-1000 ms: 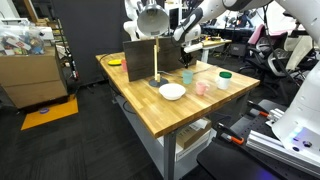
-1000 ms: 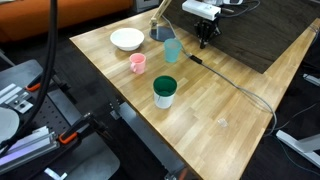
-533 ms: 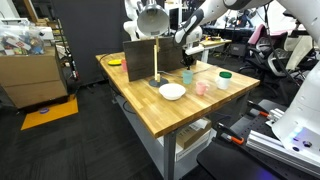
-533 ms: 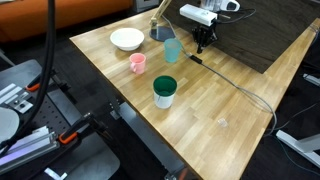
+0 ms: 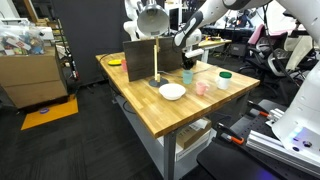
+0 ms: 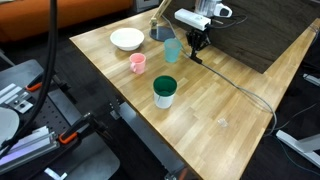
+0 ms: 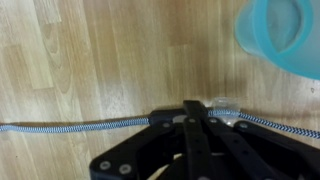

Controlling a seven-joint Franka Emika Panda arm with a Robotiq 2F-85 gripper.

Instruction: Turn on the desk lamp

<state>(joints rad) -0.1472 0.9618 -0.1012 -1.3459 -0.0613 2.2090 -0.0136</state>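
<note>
Gripper [image 7: 195, 108]: fingers pressed together with no gap showing between them, pointing straight down at the table; nothing is held between them.
Fingertip contact: in the wrist view the tip is over the switch, towards its right end. Whether it presses down cannot be told.
Switch: a small, black piece set in line with the cord, lying flat on the wood.
Cord: braided black and white. In an exterior view it runs across the table [image 6: 230, 125] from under the gripper [image 6: 199, 45] towards the far edge.
Blue cup [image 7: 285, 35]: upright, just beside the gripper, and apart from the cord and switch.
Lamp [image 5: 156, 50]: upright towards the back of the table. Its thin brass stem rises from a dark base to a silver dome shade. The base is just behind the blue cup, and the gripper hovers well away from the stem.
Lamp light: cannot tell whether it is on.
Bowl [image 5: 172, 91]: white, in front of the lamp base.
Pink cup [image 6: 138, 63]: between the bowl and the green-lidded cup [image 6: 164, 91], clear of both.
Arm: comes in from the right, over the table, wrist bent downward.
</note>
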